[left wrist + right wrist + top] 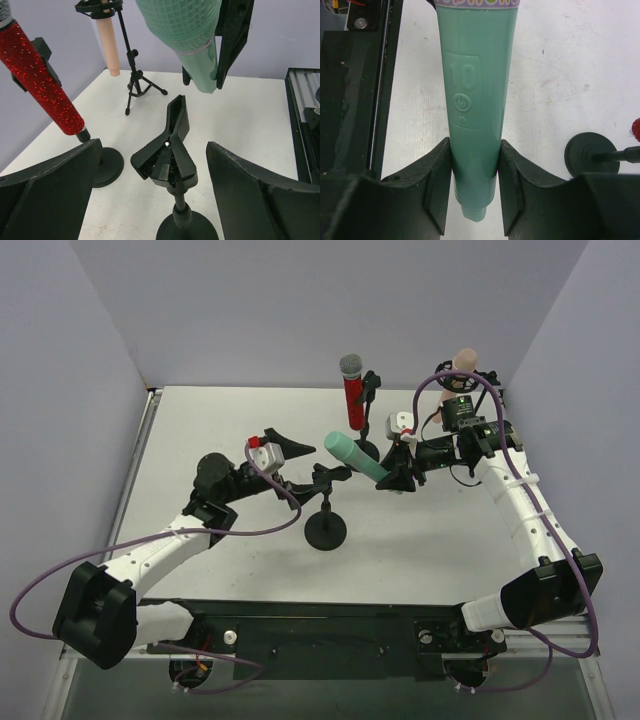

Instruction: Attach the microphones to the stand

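My right gripper point(392, 477) is shut on the lower handle of the mint green microphone point(354, 454) and holds it tilted in the air, head toward the left. The wrist view shows the handle point(472, 115) pinched between both pads. Just below and left of it stands a round-base stand point(326, 529) whose spring clip point(167, 155) holds nothing. My left gripper point(298, 462) is open, with a finger on either side of that clip point(152, 150), not touching it. The glittery red microphone point(352, 390) sits in its stand. The peach-pink microphone point(462, 364) sits in a tripod stand.
The red microphone's round base point(366, 450) stands close behind the held green microphone. The tripod stand point(135, 85) is at the far right corner by the wall. A black rail point(350, 100) runs along the table's near edge. Purple walls enclose the table.
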You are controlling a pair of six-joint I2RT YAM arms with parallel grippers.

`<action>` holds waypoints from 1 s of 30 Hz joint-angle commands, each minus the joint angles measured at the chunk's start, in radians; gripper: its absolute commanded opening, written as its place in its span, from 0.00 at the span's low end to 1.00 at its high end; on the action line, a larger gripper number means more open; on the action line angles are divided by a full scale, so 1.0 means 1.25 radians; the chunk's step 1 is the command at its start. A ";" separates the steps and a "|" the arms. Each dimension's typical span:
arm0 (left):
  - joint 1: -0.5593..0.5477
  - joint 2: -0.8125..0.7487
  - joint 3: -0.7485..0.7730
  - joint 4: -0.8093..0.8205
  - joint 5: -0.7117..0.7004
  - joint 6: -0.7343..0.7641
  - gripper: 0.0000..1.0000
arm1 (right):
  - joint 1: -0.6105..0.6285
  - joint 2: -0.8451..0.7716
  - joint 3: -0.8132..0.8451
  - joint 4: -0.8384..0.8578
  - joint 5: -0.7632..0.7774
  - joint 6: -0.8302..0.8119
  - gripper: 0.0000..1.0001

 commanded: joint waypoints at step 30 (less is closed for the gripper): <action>0.007 0.069 0.173 -0.289 0.080 0.064 0.52 | -0.005 0.011 -0.010 -0.010 -0.056 -0.008 0.00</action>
